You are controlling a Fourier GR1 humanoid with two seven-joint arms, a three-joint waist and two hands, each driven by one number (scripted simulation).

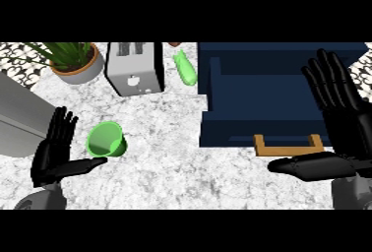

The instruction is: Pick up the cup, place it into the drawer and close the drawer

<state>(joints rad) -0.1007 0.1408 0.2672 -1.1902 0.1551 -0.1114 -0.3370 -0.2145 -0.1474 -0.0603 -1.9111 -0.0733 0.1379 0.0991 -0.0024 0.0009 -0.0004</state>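
- A marble-patterned counter (189, 162) seen from steeply above, with two black hands coming in from the lower edge.
- The task's thing, a green cup (107, 140), stands upright on the counter at the left, its open mouth facing up and towards the viewer. It is on the counter, not in the drawer.
- The left hand (54, 152) is at the lower left, just beside the cup. Its fingers are straight and pointing up, held side by side, and its thumb sticks out to the right with the tip at or very near the cup's lower rim — whether it touches cannot be told. Nothing is curled round the cup, so it is not held.
- The right hand (338, 113) is at the far right, in front of the drawer. Its fingers are straight, slightly fanned and pointing up; its thumb juts left, near the drawer's handle but holding nothing.
- The dark blue drawer (262, 83) is pulled open at the upper right, its inside visible with nothing seen in it. A tan handle (288, 145) sits on its front edge, towards the viewer.
- Other things along the back: a potted plant (73, 61) at the upper left, a silver toaster (134, 69) beside it, and a pale green elongated object (184, 68) between toaster and drawer — what it is cannot be told.
- Progress, as a judgement: the drawer is already open, which helps, but no step of the task proper is done. Left to do: grasp the cup, carry it across to the drawer, set it inside, and push the drawer closed.
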